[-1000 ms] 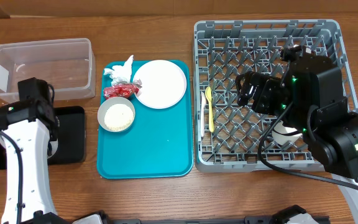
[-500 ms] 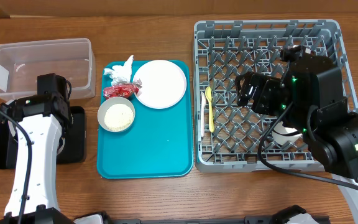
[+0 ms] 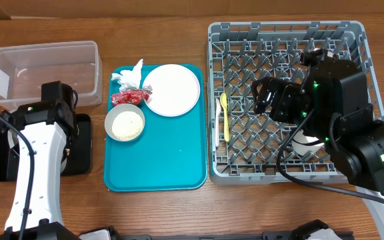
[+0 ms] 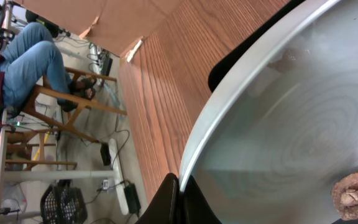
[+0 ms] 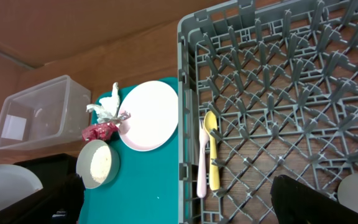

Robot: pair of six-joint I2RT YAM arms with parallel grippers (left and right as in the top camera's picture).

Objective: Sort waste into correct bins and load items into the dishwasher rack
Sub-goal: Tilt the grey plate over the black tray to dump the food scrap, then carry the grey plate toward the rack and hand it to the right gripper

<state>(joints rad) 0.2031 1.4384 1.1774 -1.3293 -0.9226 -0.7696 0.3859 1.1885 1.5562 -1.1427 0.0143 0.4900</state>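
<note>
My left gripper (image 4: 180,186) is shut on the rim of the pale grey plate (image 4: 291,124), held tilted over the black tray (image 3: 80,143). A brown food lump (image 4: 356,196) lies on that plate. The plate also shows in the right wrist view (image 5: 5,180). My right gripper (image 5: 179,211) is open and empty above the grey rack (image 3: 285,40). The rack holds the white fork (image 3: 217,127), the yellow spoon (image 3: 224,115) and the white cup (image 3: 305,143). On the teal tray are the white plate (image 3: 171,90), the bowl of rice (image 3: 125,124), the red wrapper (image 3: 125,98) and the white napkin (image 3: 131,77).
The clear tub (image 3: 45,70) stands at the back left, behind the black tray. The teal tray (image 3: 159,167) lies between the bins and the rack. The rack's upright pegs fill most of the right side.
My left arm has turned a little with the plate, still over the black tray. The right arm has not moved.
</note>
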